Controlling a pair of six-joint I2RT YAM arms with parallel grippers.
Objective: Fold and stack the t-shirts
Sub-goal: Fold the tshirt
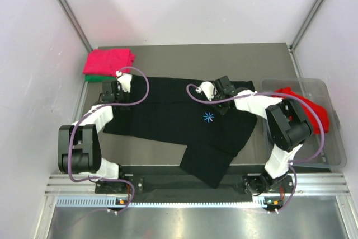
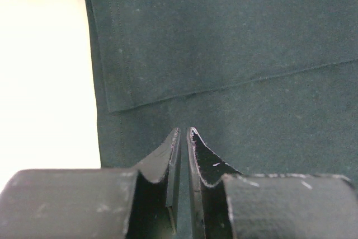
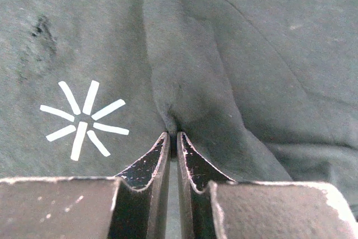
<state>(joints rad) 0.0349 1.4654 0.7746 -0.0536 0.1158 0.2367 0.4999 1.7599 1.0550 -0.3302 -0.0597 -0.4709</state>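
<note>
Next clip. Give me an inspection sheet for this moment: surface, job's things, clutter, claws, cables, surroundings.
Surface: grey table, metal rail along its near edge.
Job's things: black t-shirt spread across the middle, one end reaching the near edge; pink t-shirt folded on a green t-shirt at the far left corner; red t-shirt in the bin.
Clutter: clear bin at the right edge; nothing else seen.
Claws: left claw shut at the black t-shirt's left edge, pinch not clear; right claw shut on a ridge of black cloth beside the white star mark.
Cables: purple cables loop from both arms.
Surroundings: white walls.
</note>
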